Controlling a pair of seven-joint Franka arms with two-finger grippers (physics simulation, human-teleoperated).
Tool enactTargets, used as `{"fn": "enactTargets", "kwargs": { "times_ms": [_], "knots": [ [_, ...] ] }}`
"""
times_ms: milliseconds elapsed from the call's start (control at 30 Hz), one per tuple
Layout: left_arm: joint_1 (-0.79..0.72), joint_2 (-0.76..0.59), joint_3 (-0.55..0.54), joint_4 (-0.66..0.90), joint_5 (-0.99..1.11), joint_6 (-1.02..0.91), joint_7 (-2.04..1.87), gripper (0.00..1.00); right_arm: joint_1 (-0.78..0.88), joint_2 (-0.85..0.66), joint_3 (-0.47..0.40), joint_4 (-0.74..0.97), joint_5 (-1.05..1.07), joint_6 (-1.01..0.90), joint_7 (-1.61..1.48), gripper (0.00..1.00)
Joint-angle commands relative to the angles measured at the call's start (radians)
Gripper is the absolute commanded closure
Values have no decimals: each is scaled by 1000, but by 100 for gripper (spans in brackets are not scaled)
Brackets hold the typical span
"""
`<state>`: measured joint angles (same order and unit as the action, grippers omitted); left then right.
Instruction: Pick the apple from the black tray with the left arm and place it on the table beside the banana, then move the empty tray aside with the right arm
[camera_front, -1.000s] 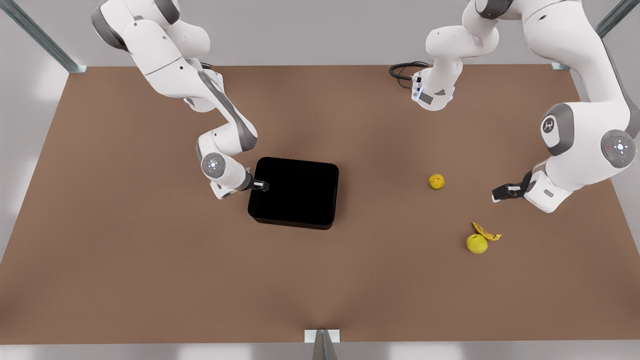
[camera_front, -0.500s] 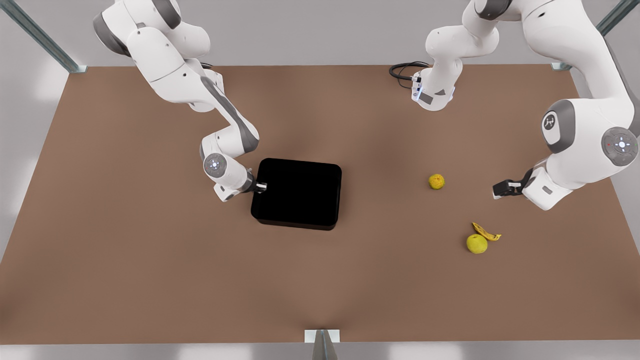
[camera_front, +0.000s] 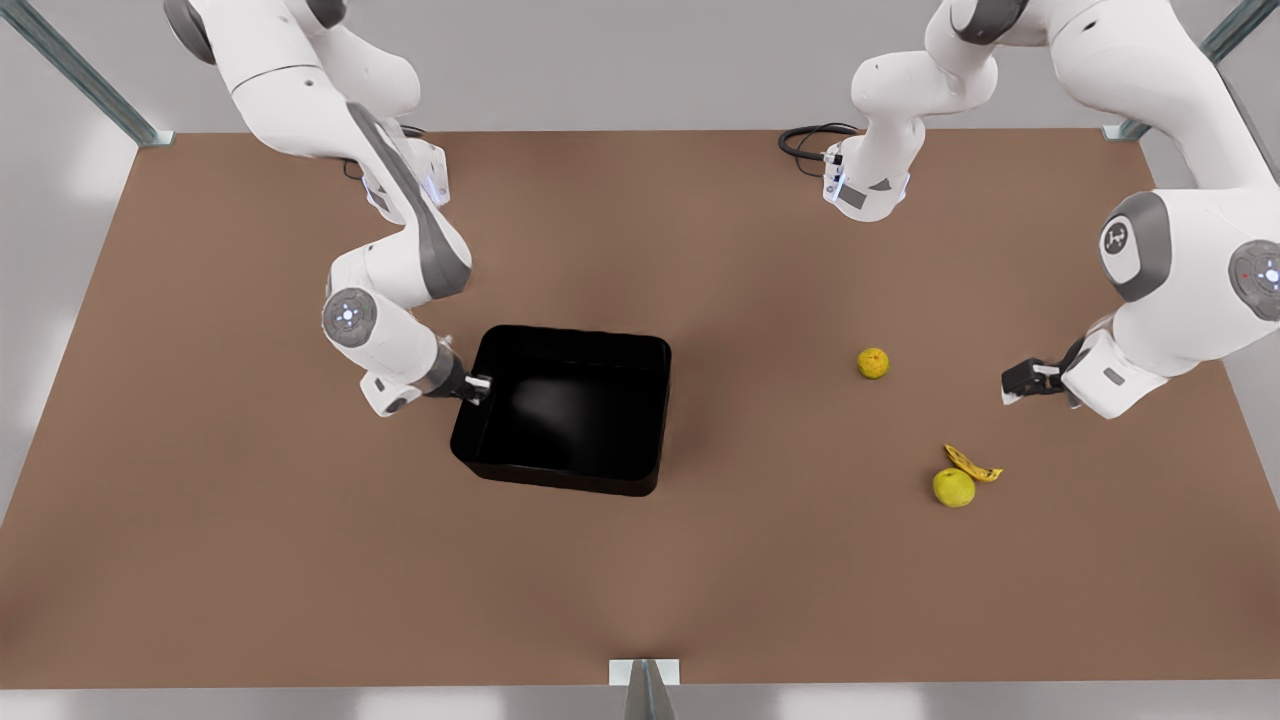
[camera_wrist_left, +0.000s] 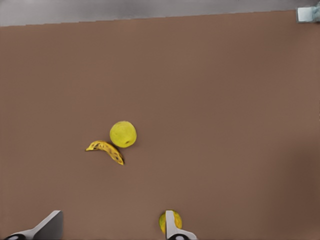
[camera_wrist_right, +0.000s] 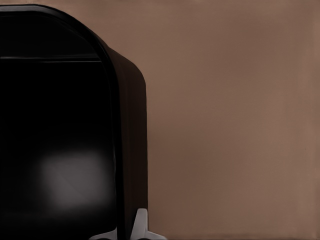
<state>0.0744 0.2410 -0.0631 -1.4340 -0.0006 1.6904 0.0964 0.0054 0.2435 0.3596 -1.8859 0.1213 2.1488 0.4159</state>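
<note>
- My right gripper (camera_front: 478, 385) is sitting at centre-left of the front view, its fingers clamped on the left wall of the black tray (camera_front: 560, 412).
- The black tray is lying left of centre in the front view, tilted so that its inner walls and a pale sheen on its floor are showing; no fruit is lying in it.
- My right wrist view is showing the tray wall (camera_wrist_right: 131, 150) close up, with one pale fingertip (camera_wrist_right: 141, 226) pressed against its outer face and the bare table (camera_wrist_right: 235, 120) beyond it.
- My left gripper (camera_front: 1022, 380) is hanging at the right of the front view with its fingers standing apart and nothing between them.
- The apple (camera_front: 953, 487) is resting on the table (camera_front: 250, 560) in the lower right of the front view, below and to the left of my left gripper and well apart from it.
- The banana (camera_front: 972, 463) is lying just beside the apple, at its upper right in the front view.
- A smaller orange-yellow fruit (camera_front: 873, 363) is sitting farther up, left of my left gripper.
- My left wrist view is showing the apple (camera_wrist_left: 123, 134) and banana (camera_wrist_left: 106, 151) from above, almost touching.
- That view is also catching the orange-yellow fruit (camera_wrist_left: 162, 222) half hidden behind one of my spread fingertips (camera_wrist_left: 171, 226).
</note>
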Motion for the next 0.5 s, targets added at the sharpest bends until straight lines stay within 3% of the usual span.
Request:
{"fn": "enactTargets", "kwargs": {
  "times_ms": [0, 100, 467],
  "knots": [
    [-13, 11, -3, 18, 30, 63, 60, 0, -13, -1, -27, 63, -74, -294, -196, 87],
    [-39, 34, -1, 21, 33, 64, 60, 0, -10, 0, -145, 113, -80, -342, -387, 88],
    [-44, 57, 5, 35, 27, 84, 59, 0, -10, 96, -410, 269, -154, -408, -905, 90]
  ]
}}
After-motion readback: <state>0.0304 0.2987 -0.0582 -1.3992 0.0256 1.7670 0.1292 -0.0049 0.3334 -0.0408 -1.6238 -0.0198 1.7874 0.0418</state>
